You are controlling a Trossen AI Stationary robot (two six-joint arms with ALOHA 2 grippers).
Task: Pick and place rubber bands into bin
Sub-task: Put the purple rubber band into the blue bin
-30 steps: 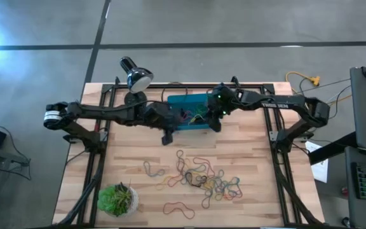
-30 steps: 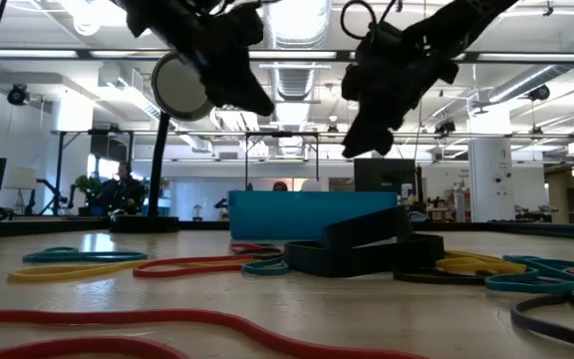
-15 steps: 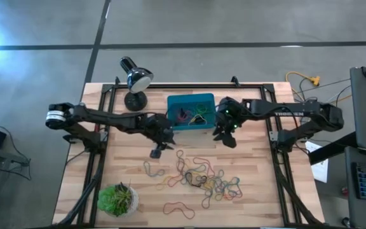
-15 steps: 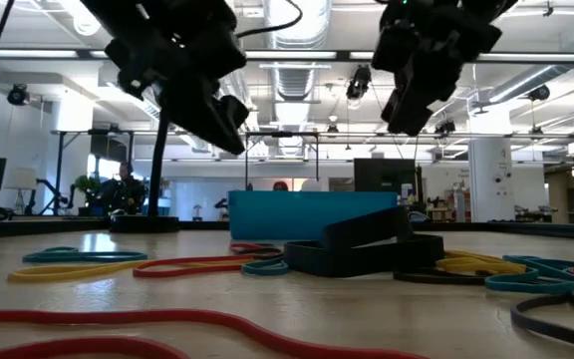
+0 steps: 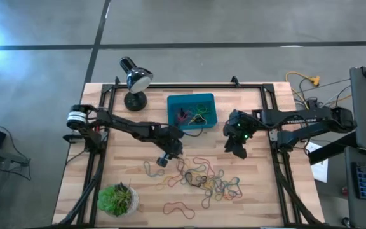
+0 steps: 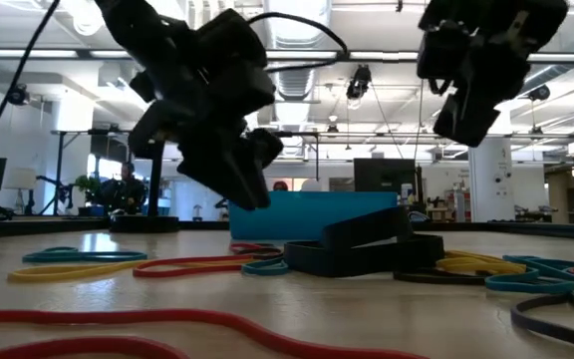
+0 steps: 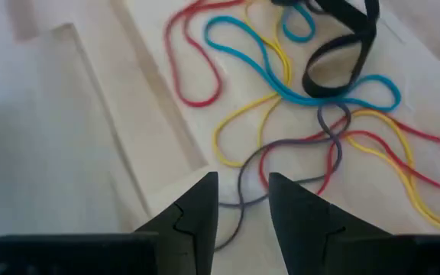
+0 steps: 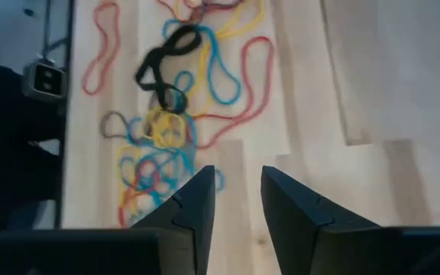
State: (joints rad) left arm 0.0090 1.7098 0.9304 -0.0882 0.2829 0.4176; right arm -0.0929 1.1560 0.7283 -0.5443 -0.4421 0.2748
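Rubber bands (image 5: 203, 179) in red, yellow, blue, orange and black lie tangled in the table's near middle; a few more (image 5: 194, 116) lie inside the teal bin (image 5: 206, 102) at the far middle. My left gripper (image 5: 162, 159) hangs open, above the table, at the pile's far left edge. In the left wrist view its fingers (image 7: 242, 200) stand just short of loops (image 7: 281, 92), with a grey strand running between them. My right gripper (image 5: 239, 151) is open and hangs right of the bin, above bare wood, with the pile (image 8: 170, 114) ahead of it.
A desk lamp (image 5: 135, 79) stands at the far left, left of the bin. A potted plant (image 5: 117, 198) sits at the near left corner. One red band (image 5: 178, 207) lies alone near the near edge. Black frame rails (image 5: 97, 159) run along both table sides.
Both grippers have left the bin and moved toward the near edge. The left one swung down to the pile's far left edge, sinking lower. The right one drew back to the right of the bin. The bands on the table have not moved.
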